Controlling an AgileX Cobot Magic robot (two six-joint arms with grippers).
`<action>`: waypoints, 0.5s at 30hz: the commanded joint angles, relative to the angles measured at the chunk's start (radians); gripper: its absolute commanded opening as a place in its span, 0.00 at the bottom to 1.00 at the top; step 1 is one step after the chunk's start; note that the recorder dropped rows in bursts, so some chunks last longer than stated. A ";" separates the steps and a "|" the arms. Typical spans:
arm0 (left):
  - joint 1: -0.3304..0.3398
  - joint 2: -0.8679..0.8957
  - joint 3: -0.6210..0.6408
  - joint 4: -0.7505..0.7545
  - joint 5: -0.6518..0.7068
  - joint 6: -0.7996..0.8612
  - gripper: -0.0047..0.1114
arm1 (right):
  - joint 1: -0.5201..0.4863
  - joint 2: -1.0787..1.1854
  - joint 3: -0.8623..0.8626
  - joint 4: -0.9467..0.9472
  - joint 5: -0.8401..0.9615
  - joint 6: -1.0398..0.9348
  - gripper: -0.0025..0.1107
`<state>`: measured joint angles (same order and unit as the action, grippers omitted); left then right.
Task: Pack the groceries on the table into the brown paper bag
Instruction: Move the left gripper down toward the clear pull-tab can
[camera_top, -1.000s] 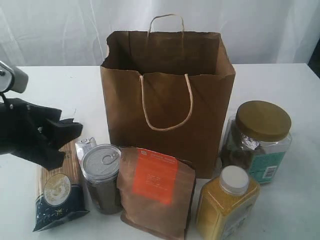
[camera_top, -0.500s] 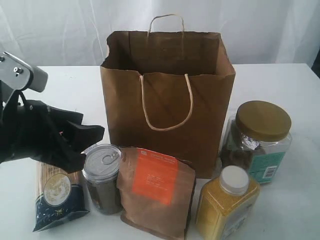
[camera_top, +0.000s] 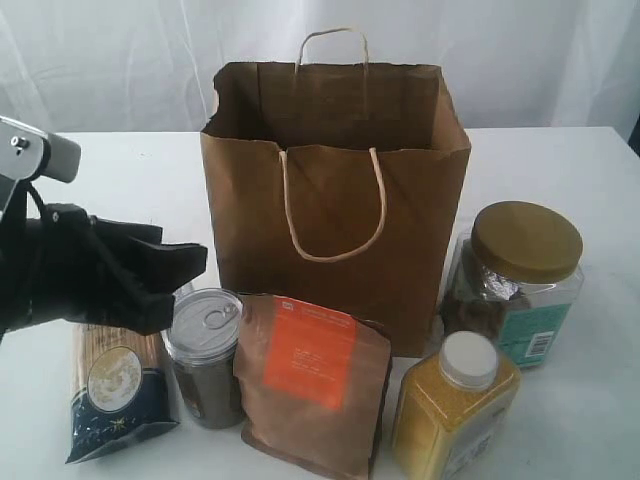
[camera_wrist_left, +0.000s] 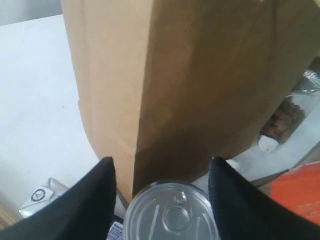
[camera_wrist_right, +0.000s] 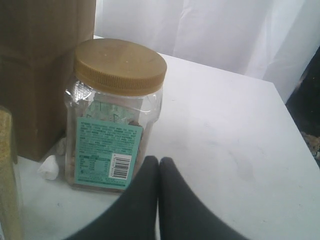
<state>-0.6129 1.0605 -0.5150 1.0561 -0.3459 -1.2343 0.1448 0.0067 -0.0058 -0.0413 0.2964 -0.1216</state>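
The brown paper bag (camera_top: 335, 190) stands open and upright mid-table. In front of it are the blue spaghetti packet (camera_top: 115, 385), the silver-lidded canister (camera_top: 203, 355), the brown pouch with orange label (camera_top: 315, 385) and the yellow white-capped jar (camera_top: 455, 405). The gold-lidded clear jar (camera_top: 520, 280) stands at the bag's right. My left gripper (camera_top: 185, 272) is open, just above and left of the canister. In the left wrist view its fingers flank the canister lid (camera_wrist_left: 172, 212) without touching it. The small blue-white carton (camera_wrist_left: 42, 192) lies beside them. My right gripper (camera_wrist_right: 159, 160) is shut and empty near the gold-lidded jar (camera_wrist_right: 115, 110).
The white table (camera_top: 560, 170) extends behind and to the right of the bag, with a white curtain at the back. A small white crumpled scrap (camera_wrist_right: 50, 167) lies at the bag's base beside the gold-lidded jar. The table's right edge (camera_wrist_right: 295, 125) is close.
My left gripper has moved right, over the spaghetti packet, to the canister, and now covers the small carton in the exterior view. The groceries and bag have not moved.
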 joint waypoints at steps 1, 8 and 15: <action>-0.067 -0.018 0.016 -0.419 0.230 0.436 0.55 | -0.006 -0.007 0.006 -0.003 -0.006 0.002 0.02; -0.198 -0.082 0.019 -0.726 0.324 0.786 0.55 | -0.006 -0.007 0.006 -0.003 -0.006 0.002 0.02; -0.237 -0.096 0.153 -0.824 0.133 0.977 0.68 | -0.006 -0.007 0.006 -0.003 -0.006 0.002 0.02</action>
<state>-0.8408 0.9723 -0.4124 0.2555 -0.1259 -0.3145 0.1448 0.0067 -0.0058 -0.0413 0.2964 -0.1216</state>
